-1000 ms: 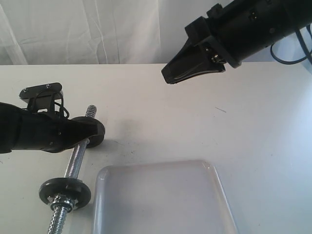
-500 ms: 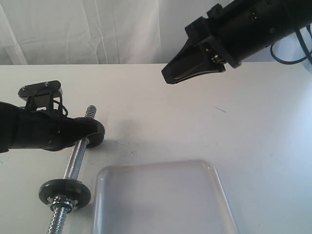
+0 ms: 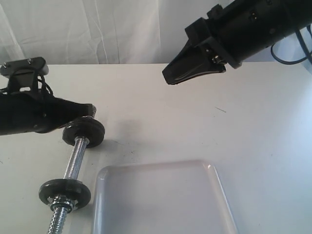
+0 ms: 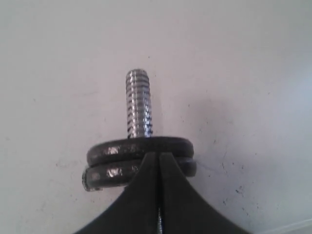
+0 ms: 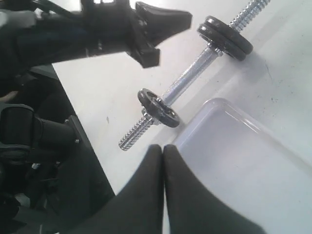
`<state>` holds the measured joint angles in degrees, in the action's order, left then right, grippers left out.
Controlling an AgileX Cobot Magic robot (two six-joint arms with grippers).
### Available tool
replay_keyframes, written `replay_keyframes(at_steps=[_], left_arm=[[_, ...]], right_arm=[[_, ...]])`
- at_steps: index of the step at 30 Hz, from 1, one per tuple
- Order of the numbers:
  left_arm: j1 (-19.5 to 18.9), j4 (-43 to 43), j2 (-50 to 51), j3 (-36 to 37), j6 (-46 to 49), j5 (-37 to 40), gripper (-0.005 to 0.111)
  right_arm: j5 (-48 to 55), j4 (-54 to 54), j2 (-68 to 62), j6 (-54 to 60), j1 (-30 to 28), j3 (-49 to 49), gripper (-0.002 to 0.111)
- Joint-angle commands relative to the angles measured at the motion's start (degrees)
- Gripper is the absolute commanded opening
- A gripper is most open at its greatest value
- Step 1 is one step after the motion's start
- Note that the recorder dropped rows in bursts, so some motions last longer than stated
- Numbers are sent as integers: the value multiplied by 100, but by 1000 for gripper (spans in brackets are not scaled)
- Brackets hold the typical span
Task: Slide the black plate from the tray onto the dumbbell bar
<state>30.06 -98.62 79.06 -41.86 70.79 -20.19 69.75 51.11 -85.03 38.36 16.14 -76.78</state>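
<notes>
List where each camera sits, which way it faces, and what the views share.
Exterior: off the arms, near the tray side, facing across the table to a white curtain; shows both arms, left gripper and right gripper.
Left wrist: on the left arm, looking past its shut fingers at the dumbbell bar, two-disc end.
Right wrist: on the raised right arm, looking down at bar, tray, left gripper.
Shared: all three see the two-disc end.

Short chrome dumbbell bar (image 3: 75, 163) with black discs (image 3: 84, 132) lies on white worktop (image 3: 243, 126) beside translucent plastic tray (image 3: 161, 200). Left gripper (image 3: 89, 107) is near the far discs and right gripper (image 3: 168, 78) is aloft, both with jaws together.
</notes>
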Motion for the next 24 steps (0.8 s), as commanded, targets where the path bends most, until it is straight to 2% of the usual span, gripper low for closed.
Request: replay_keyframes(at_steps=[1, 6, 10, 17, 24], left_arm=[[-9, 146, -930, 14, 682, -125, 0], [-9, 140, -2265, -20, 2008, -75, 0], [-9, -133, -3185, -19, 2980, -86, 0], [-9, -133, -4330, 7, 3353, -348, 0], [-9, -133, -4674, 17, 3439, -765, 0]], right_arm=[[21, -855, 93, 81, -32, 24, 0], [-765, -2059, 196, -20, -32, 24, 0], [-1150, -2229, 266, -132, -32, 24, 0], [-1779, -2229, 1159, -174, -32, 446, 0], [-2278, -2246, 2846, -406, -32, 1466, 0]])
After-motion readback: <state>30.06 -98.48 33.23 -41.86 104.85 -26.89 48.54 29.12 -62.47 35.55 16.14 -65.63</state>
